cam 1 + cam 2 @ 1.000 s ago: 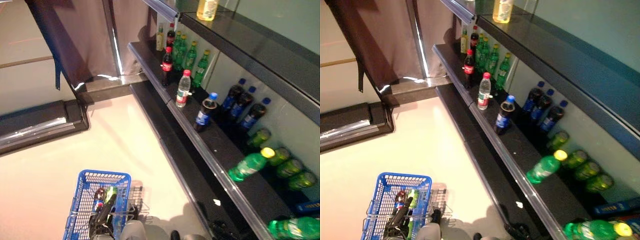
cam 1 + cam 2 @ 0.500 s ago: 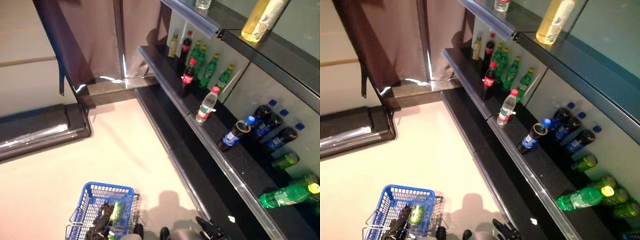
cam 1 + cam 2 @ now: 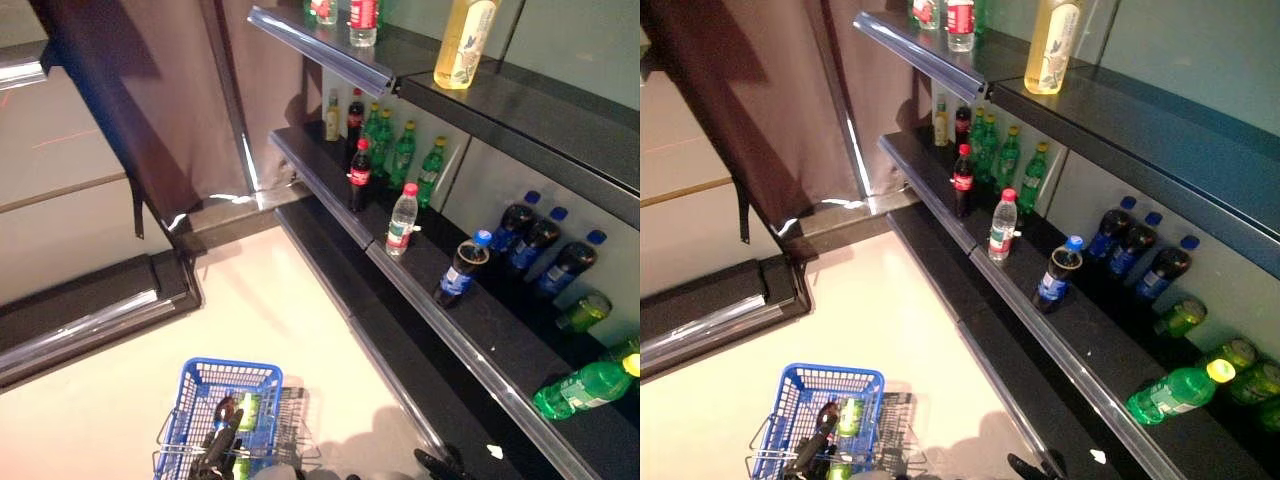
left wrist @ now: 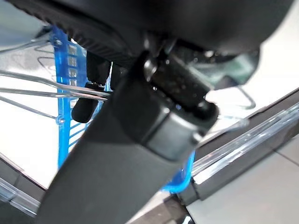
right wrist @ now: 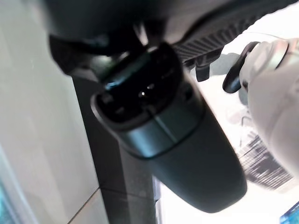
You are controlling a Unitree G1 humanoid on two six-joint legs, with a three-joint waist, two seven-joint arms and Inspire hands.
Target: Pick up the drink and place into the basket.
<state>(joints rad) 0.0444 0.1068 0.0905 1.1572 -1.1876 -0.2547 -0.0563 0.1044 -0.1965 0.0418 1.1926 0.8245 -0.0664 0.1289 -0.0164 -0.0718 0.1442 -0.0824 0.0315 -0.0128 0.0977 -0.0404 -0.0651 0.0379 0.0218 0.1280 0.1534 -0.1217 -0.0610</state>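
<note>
A blue plastic basket (image 3: 200,405) with wire handles sits at the bottom centre-left of the head views, on a pale floor (image 3: 270,310). Inside it lie a green drink can (image 3: 247,411) and a dark bottle with a red and blue label (image 3: 224,414). The left hand (image 3: 218,452) shows as a dark shape at the basket's near edge; in its wrist view the fingers (image 4: 84,109) reach past the wire handle, and they grasp it. The right hand (image 3: 1035,466) shows only as a dark tip at the bottom edge, right of centre, and its fingers are open.

A dark shelf (image 3: 420,290) runs from upper centre to lower right. On it stand a cola bottle with a red label (image 3: 359,176), a clear water bottle with a red cap (image 3: 401,219) and a dark bottle with a blue cap (image 3: 460,269). Behind them stand green bottles (image 3: 404,155) and more blue-capped dark bottles (image 3: 538,245). A green bottle (image 3: 585,387) stands at the lower right. A yellow bottle (image 3: 464,43) stands on the upper shelf (image 3: 540,105).
</note>
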